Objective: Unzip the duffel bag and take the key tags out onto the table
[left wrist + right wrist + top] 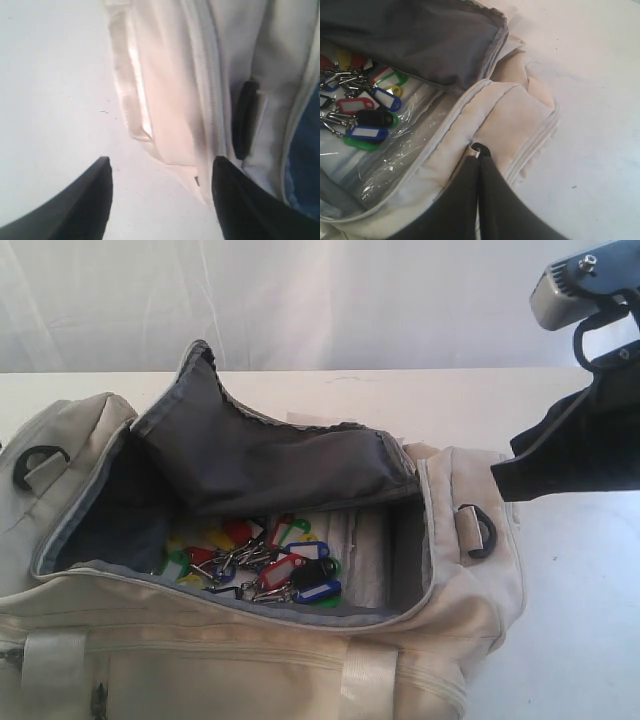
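The beige duffel bag lies unzipped, its grey-lined flap thrown back. The key tags lie bunched on the bag's floor, green, blue, red, yellow and black on metal rings; the right wrist view shows the key tags too. My right gripper hovers above the bag's right end, shut with nothing seen between its fingers; in its own view the right gripper points at a black D-ring. My left gripper is open over the white table, beside the bag's end. It is out of the exterior view.
A clear plastic sheet lines the bag's floor under the tags. Black D-rings sit at the bag's two ends, the left one and the right one. White table stretches right of the bag. A white draped backdrop stands behind.
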Available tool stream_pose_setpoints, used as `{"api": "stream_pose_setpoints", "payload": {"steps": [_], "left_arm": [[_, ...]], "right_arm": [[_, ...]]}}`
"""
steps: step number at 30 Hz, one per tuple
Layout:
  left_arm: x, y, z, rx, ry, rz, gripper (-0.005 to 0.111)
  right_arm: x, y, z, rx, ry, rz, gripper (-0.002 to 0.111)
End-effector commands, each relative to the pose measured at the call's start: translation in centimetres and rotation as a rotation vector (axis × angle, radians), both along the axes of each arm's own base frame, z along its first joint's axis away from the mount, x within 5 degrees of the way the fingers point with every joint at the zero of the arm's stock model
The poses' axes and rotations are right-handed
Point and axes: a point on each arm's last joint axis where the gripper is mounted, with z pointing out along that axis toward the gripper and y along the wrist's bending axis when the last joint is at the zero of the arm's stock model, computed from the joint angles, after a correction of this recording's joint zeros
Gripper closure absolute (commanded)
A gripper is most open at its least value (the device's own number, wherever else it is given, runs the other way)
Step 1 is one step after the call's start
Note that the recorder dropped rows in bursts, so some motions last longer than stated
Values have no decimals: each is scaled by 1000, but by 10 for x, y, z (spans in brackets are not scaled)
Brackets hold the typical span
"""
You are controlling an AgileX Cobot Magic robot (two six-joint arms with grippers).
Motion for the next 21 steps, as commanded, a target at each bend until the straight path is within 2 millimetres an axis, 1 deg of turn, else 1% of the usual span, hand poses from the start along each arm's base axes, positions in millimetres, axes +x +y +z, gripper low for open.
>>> {"api": "stream_pose_setpoints", "payload": {"steps": [1, 3, 5, 7, 9, 11, 14, 17, 21], "left_arm": [[-19, 0, 38, 18, -103, 61, 45], [-26, -12, 50, -55, -160, 19, 45], [-35, -27, 61, -147, -209, -79, 45], [-45, -46, 69, -262, -249, -216, 45], [-56, -62, 72, -349, -272, -337, 45], [-65, -77, 68, -428, -279, -436, 47], [-74, -92, 47, -480, -233, -522, 54], [-77, -102, 11, -499, -156, -554, 66], [-81, -111, -38, -484, -125, -551, 83]], "right_arm": [[0, -3, 1, -5, -15, -8, 108], [0, -3, 1, -5, -15, -8, 108], [0, -3, 1, -5, -15, -8, 108], [0, -3, 1, -5, -15, -8, 108], [0, -3, 1, -5, -15, -8, 108], [0, -3, 1, -5, -15, -8, 108], [0, -2, 1, 2, -16, -9, 108], [0, -2, 1, 2, -17, -9, 108], [0, -2, 1, 3, -19, -9, 108]]}}
